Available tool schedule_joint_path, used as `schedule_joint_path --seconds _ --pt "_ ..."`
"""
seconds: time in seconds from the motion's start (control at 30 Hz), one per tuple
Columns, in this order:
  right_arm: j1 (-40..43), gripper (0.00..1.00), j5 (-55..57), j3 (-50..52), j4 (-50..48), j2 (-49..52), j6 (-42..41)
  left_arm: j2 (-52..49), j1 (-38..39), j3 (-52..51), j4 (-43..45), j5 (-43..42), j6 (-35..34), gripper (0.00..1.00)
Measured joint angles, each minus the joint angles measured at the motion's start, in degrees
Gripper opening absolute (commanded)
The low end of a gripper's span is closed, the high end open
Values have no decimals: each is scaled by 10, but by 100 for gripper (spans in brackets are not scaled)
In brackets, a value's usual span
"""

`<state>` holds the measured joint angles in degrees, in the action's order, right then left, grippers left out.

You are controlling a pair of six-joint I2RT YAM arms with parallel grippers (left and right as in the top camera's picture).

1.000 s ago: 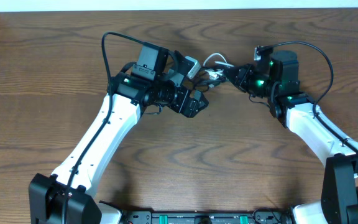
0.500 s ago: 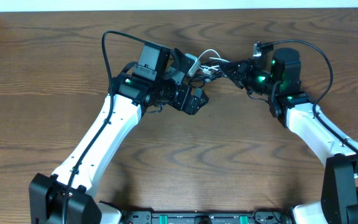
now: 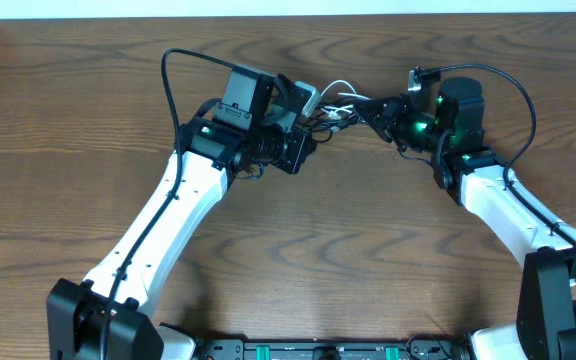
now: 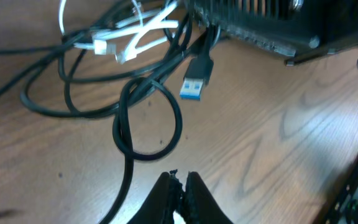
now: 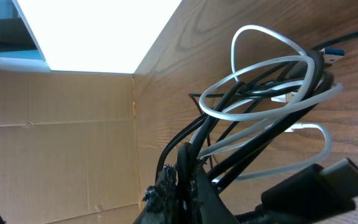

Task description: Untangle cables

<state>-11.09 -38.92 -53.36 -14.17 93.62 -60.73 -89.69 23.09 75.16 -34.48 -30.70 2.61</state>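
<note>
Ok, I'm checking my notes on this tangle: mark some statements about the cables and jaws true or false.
1. The right gripper has its jaws shut on the cables. True.
2. The left gripper has its jaws wide open. False: they are shut, nothing visible between them.
3. A blue-tipped USB plug shows in the left wrist view. True.
4. The white cable lies apart from the black ones. False: it loops among them.

Brown wood-grain table (image 3: 368, 250); tangled black and white cables (image 3: 336, 100) lying on it near far edge.
</note>
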Motion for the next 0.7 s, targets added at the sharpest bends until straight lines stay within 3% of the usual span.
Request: schedule_joint_path --seconds 0.37,0.7 --pt "0 1 3 0 -1 0 2 0 0 0 38 -7 -68 8" --pt "0 1 -5 0 -37 0 -5 0 11 0 38 -20 -86 8"
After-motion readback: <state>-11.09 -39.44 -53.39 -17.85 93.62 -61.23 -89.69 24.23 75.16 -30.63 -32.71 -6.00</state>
